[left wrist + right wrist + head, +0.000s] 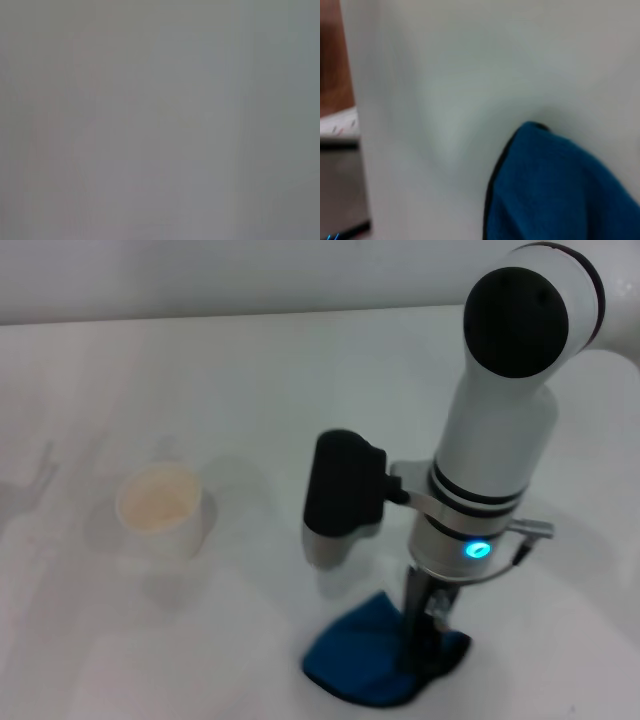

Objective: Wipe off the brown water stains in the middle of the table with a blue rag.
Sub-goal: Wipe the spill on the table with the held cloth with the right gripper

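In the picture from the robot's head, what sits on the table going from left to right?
Small whitish cup → blue rag, with the right gripper holding it, all on the white table. No brown stains are visible.

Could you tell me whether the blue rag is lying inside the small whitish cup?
No, the blue rag is on the table, held by the right gripper, well apart from the cup.

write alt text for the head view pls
The right arm reaches straight down onto a blue rag near the front edge of a white table, its hand at the cloth. A small whitish cup stands off to the left; no brown stains show.
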Available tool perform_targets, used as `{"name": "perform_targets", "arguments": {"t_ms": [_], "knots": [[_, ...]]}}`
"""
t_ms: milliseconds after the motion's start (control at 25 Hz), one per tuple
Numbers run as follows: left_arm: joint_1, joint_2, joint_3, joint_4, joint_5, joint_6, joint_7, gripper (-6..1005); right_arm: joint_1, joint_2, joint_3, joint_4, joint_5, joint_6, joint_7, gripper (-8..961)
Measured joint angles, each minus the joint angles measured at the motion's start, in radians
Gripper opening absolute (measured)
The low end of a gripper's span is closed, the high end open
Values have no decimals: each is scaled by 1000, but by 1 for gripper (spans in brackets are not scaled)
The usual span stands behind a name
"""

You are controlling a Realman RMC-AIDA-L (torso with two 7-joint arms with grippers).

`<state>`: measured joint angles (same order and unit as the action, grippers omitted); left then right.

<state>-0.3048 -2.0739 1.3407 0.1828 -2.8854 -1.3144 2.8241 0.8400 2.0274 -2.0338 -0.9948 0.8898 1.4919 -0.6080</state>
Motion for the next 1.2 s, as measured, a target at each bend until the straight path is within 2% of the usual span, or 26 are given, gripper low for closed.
{"name": "perform_targets", "arguments": {"t_ms": [240, 520, 800, 960, 1200], "knots": [[2, 0, 2, -1, 0, -7, 0, 879, 14, 1, 8, 17, -7, -122, 51, 142], [16, -2, 1, 4, 1, -11, 0, 880, 56, -3, 49, 108, -66, -226, 125, 140], [16, -3, 2, 2, 2, -12, 0, 879, 60, -6, 201, 189, -189, -261, 150, 139], [16, -4, 2, -1, 2, -17, 0, 879, 52, -8, 306, 219, -322, -262, 162, 138], [17, -5, 1, -2, 2, -23, 0, 880, 15, -12, 408, 197, -400, -243, 159, 139]]}}
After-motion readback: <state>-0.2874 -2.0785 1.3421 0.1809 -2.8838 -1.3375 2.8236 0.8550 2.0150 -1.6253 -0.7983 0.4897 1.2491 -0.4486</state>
